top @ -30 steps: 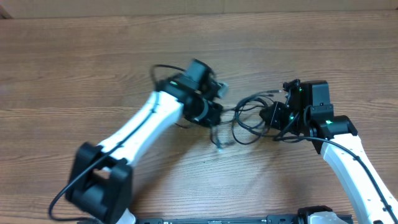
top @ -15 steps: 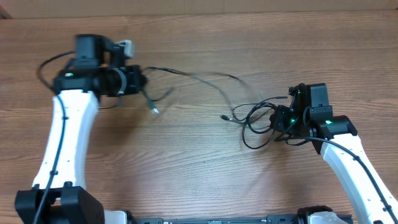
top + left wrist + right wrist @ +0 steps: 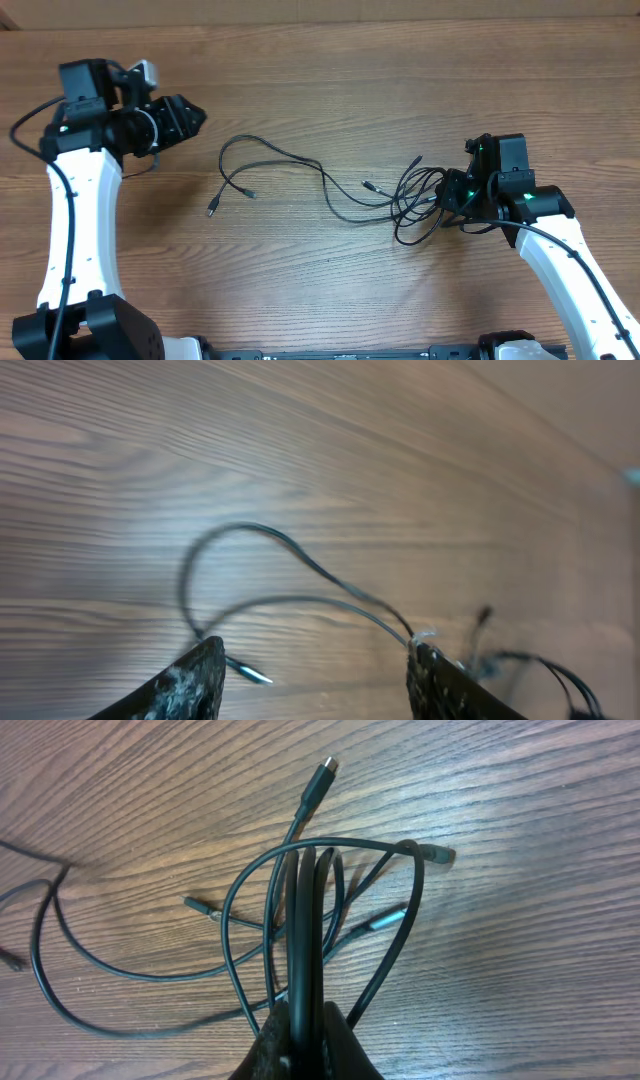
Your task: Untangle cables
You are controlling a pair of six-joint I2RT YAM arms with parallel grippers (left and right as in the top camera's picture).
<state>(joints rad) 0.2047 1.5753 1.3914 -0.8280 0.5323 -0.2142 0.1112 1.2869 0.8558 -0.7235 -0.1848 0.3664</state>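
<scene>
Overhead view: the cables (image 3: 405, 196) run leftward from the right gripper (image 3: 446, 190) pinching their tangle, toward the left gripper (image 3: 194, 115), spread and empty.

Left wrist cam is looking down at a brown wood-grain tabletop (image 3: 150, 450), grain running slightly diagonal. The left gripper (image 3: 315, 670) sits at the bottom edge with its two scuffed dark fingertips (image 3: 190, 685) spread wide and nothing between them, just bare wood and cord. The thin black cables (image 3: 243, 526) lie out in front: one strand arches up into a loop and trails off to the lower right, and another curves under it. A small silver-tipped plug (image 3: 255, 676) lies just beside the left-hand fingertip. Lower right there's a darker bunch of loops (image 3: 530, 660) with a short black plug (image 3: 485, 615) poking up, kinda blurry
</scene>
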